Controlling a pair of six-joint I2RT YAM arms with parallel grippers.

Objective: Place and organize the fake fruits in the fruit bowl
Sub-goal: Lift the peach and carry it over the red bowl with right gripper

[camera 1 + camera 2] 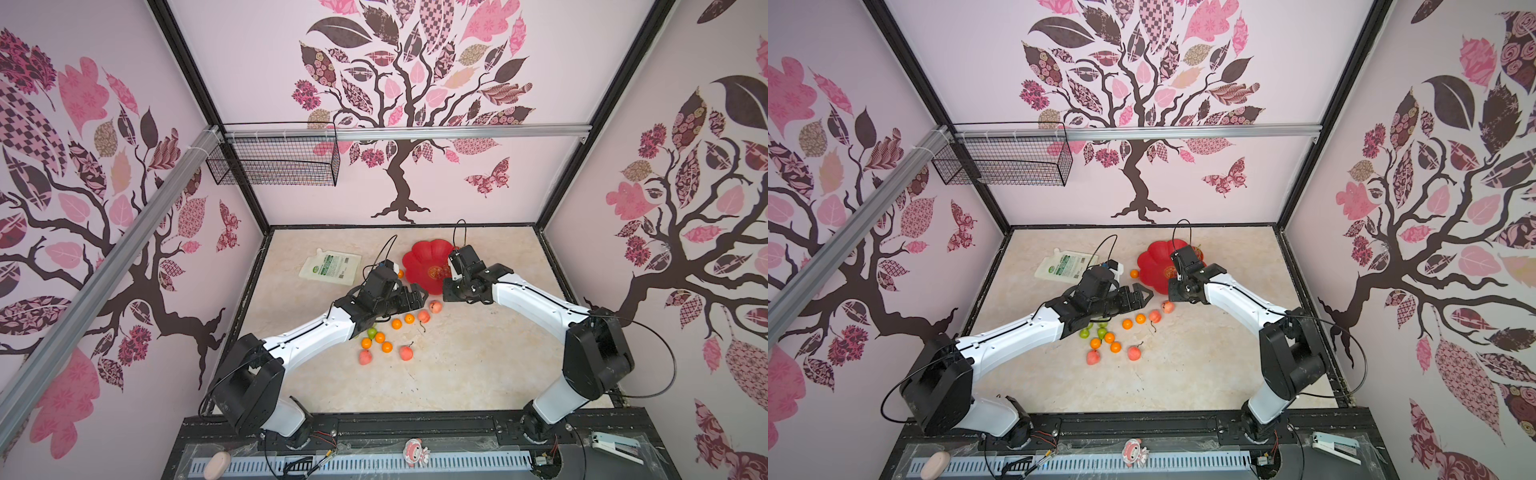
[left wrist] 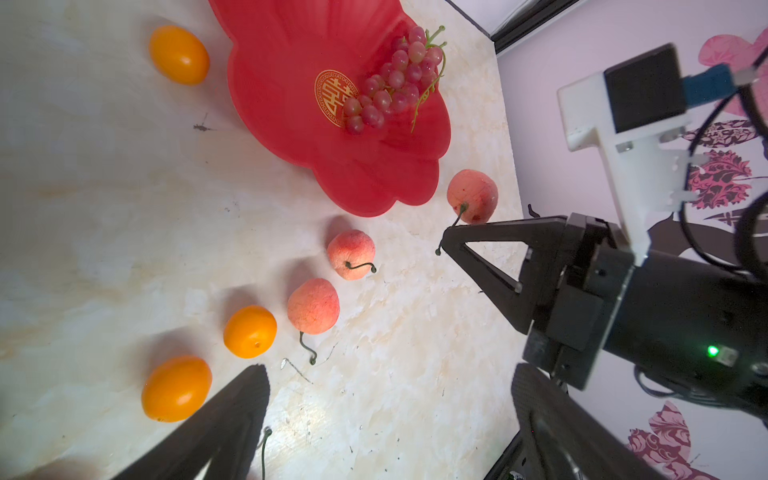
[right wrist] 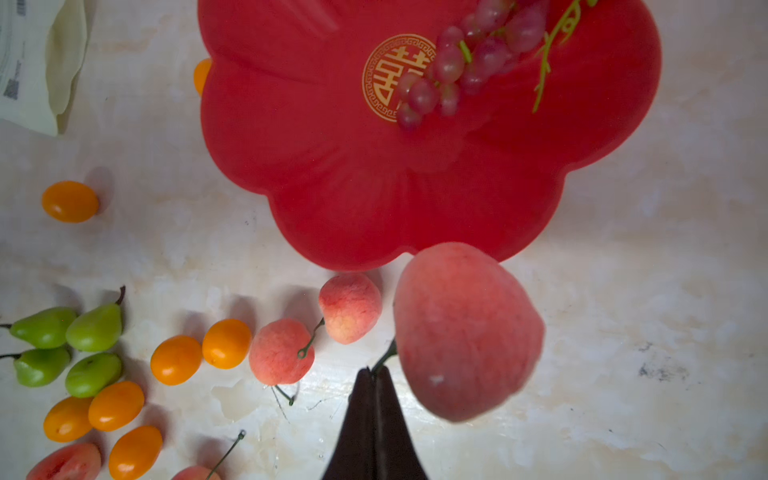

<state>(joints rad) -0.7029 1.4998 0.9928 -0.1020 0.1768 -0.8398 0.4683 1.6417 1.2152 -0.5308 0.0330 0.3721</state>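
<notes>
My right gripper [image 3: 375, 372] pinches a peach [image 3: 467, 332] by its stem, fruit bowl [image 3: 332, 187] rim just beyond, toward the far edge of the worktop [image 3: 644, 311]; left gripper [image 2: 388, 374] spread.

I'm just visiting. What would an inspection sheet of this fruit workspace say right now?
Surface: marble-look table, faint dark scuffs.
Job's things: red fruit bowl holds only the grape bunch; oranges, pears, peaches lie outside it.
Clutter: white pouch on the table.
Claws: left claw open, empty; right claw shut on the hanging peach, by its stem.
Cables: black cables loop off both arms.
Surroundings: wire basket hung on the tree-print wall.
</notes>
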